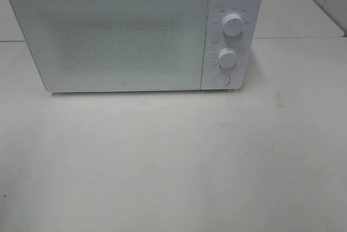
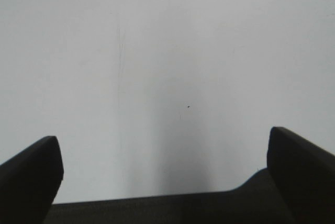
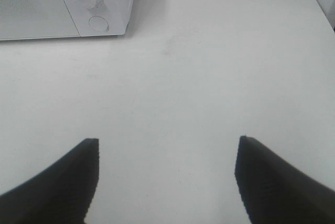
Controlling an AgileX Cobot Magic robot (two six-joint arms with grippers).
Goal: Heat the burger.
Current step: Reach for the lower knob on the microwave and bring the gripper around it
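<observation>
— where was the burger when you looked?

— i could not tell. it showed in none of the views. the white microwave [image 1: 124,4] stood at the back of the pale surface [image 1: 173,167]. its door [image 1: 108,37] was shut, speckled and cloudy, and let me see nothing behind it.

— and the controls?

— they were on the strip to the right of the door: the upper dial [image 1: 233,24], the lower dial [image 1: 226,57] beneath it, and a round button [image 1: 221,79] under both, near the bottom corner.

— what about the hands?

— neither came into the high view. the left hand [image 2: 163,145] hung over bare surface, released. its two dark fingers [image 2: 31,177] were spread wide, with only the surface and a tiny dark speck [image 2: 188,107] showing between them.

— the right one?

— the right hand [image 3: 167,145] was released too, its fingers well apart and grasping nothing. it pointed across the surface toward the microwave's control corner, which sat well apart from it. its wrist view showed the lower dial and the round button, and the surface's edge off to one side.

— was anything touching the microwave?

— nothing that i could see. the right hand was clear of it, and the left wrist view showed only surface.
</observation>
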